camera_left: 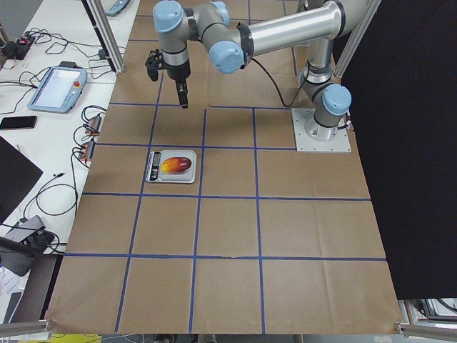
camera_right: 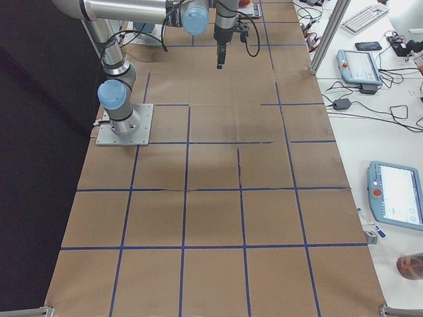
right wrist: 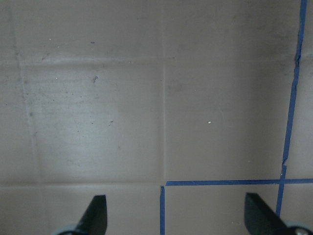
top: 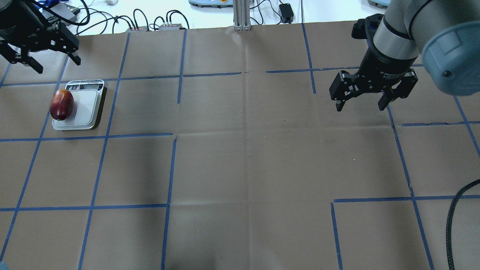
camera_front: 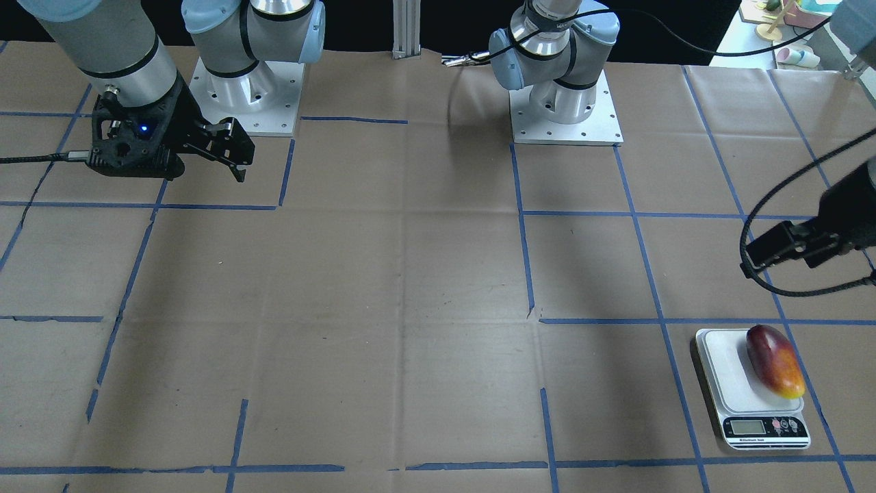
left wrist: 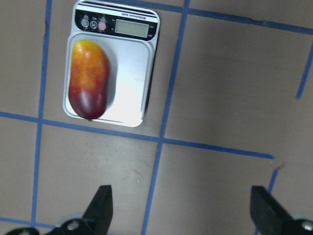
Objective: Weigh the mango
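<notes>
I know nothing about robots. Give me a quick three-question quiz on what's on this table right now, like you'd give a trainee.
1. True or false: the glossy red-and-orange mango lies on the white digital kitchen scale.
2. Pick one. The left tool is: A) shut on the mango; B) open and empty, apart from the scale; C) pressing the scale's buttons.
3. Fill in: the mango's orange-yellow end points toward the scale's ____.
Key: 1 true; 2 B; 3 display.
</notes>
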Robot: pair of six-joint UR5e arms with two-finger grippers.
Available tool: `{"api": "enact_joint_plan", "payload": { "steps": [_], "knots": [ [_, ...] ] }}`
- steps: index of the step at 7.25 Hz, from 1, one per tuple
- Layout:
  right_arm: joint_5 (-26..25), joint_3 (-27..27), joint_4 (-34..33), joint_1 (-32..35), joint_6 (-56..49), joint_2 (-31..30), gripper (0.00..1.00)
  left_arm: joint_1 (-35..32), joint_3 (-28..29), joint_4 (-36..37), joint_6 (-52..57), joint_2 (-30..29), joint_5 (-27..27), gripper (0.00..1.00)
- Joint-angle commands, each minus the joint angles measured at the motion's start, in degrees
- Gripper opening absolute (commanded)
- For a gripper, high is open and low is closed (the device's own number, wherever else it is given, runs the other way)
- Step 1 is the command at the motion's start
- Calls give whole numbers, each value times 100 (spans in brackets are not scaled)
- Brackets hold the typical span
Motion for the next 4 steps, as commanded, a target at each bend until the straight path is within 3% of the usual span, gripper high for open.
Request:
{"api": "enact_joint_plan", "payload": {
  "steps": [1,4],
  "knots": [
    [0,0,0,0,0,0,100,-716,-113,-105,-651,155,-26,100],
    [0,0,0,0,0,0,100,-1471,-358,-96,-890,234,-27,100]
  ]
}}
